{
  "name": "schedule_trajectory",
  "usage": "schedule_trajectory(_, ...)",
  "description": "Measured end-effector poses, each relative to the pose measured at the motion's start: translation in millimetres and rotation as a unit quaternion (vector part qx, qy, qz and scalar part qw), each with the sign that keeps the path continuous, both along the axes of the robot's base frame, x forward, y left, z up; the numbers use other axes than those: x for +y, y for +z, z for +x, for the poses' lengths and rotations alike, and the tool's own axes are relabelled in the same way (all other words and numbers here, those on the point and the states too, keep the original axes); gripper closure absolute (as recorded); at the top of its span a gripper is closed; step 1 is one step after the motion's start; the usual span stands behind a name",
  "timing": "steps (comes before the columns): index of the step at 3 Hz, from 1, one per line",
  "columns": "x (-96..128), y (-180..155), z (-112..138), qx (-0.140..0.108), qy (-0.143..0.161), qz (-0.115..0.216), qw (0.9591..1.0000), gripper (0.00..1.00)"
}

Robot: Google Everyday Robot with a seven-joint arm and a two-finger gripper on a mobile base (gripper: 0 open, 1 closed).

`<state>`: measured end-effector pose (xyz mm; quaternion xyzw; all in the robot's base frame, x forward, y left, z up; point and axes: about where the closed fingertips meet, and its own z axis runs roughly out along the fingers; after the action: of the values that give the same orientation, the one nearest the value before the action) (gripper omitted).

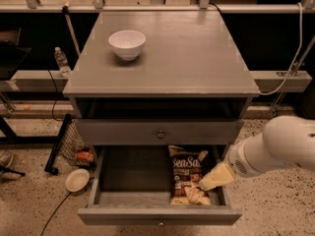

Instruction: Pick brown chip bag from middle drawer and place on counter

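claw (pixel 215 177) low over the open drawer (pixel 128 178), at the bag's right edge; can't tell how wide I am, nothing seen held | bag (pixel 184 173) flat in drawer's right half | my guess: light, crinkly, slippery, chips fragile, so pinch top seam gently | counter (pixel 167 58): bowl (pixel 127 43) back left

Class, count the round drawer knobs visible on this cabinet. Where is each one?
2. One knob on the closed drawer front below the counter; the other on the open middle drawer's front, lowest in view. The hand is over the brown chip bag in that drawer.
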<state>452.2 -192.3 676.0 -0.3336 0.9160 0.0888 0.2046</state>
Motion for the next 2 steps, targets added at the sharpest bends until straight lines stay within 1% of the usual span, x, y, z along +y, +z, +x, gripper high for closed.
schedule_trajectory(1,19.2,-67.4,20.5,0.023,-0.001,0.005,0.9997,0.00)
schedule_trajectory(2,19.2,-67.4,20.5,0.023,-0.001,0.005,0.9997,0.00)
